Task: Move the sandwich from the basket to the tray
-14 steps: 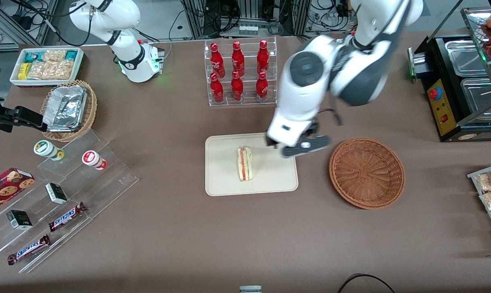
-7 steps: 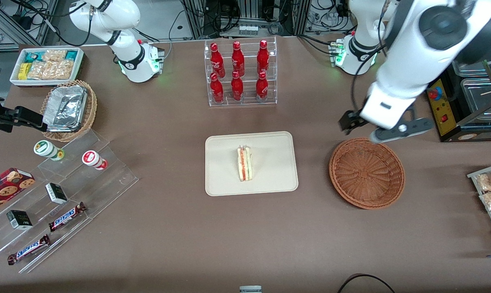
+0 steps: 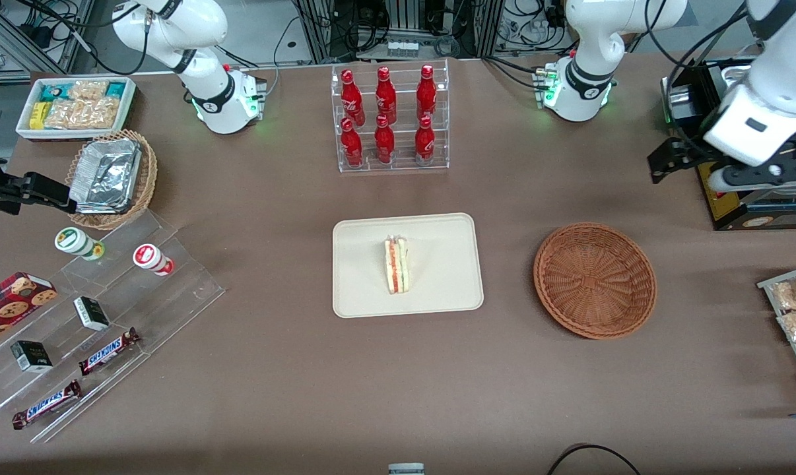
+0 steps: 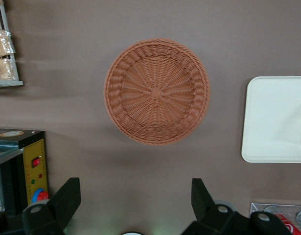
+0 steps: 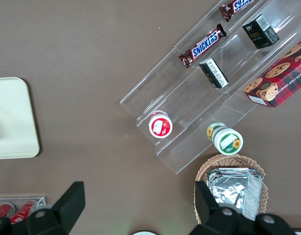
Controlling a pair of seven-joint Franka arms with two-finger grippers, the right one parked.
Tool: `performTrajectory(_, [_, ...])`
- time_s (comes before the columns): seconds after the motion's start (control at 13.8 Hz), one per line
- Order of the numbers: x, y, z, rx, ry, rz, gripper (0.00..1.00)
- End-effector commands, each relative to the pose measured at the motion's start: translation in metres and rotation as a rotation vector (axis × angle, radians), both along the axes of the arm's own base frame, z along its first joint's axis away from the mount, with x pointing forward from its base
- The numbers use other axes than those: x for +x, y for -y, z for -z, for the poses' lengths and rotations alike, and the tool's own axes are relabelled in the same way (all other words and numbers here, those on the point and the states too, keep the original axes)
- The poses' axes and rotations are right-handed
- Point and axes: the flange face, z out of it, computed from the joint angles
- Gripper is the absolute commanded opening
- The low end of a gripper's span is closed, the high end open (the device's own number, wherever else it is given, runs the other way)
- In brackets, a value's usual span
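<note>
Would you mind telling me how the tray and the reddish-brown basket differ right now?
The tray is rectangular, smooth and cream; the basket is round, woven and reddish-brown. The tray holds the sandwich; the basket holds nothing. Both rest flat on the brown table, apart from each other. The gripper, open, is up beside the black appliance, away from both.

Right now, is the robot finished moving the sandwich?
It looks finished. The sandwich lies on the tray, and the basket holds nothing. The claw is open, holding nothing, up near the working arm's end of the table. Nothing seems left.
</note>
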Motion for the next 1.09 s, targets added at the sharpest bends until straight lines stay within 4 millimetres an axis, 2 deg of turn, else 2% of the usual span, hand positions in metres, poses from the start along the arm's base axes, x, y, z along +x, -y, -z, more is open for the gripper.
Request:
performTrajectory(0.0, [0.008, -0.017, -0.009, -0.019, 0.004, -0.014, 1.0])
performTrajectory(0.15, [0.016, -0.023, -0.015, -0.069, 0.021, -0.023, 1.0])
performTrajectory(0.22, [0.021, -0.036, -0.018, -0.097, 0.031, 0.001, 1.0])
performTrajectory(0.29, [0.027, -0.041, -0.021, -0.098, 0.038, 0.054, 1.0])
performTrajectory(0.44, [0.028, -0.048, -0.02, -0.088, 0.033, 0.079, 1.0])
performTrajectory(0.65, [0.034, -0.044, -0.016, -0.068, 0.031, 0.048, 1.0])
performTrajectory(0.8, [0.034, -0.046, -0.029, -0.051, 0.051, 0.059, 1.0])
performTrajectory(1.02, [0.038, -0.041, -0.026, -0.046, 0.046, 0.067, 1.0])
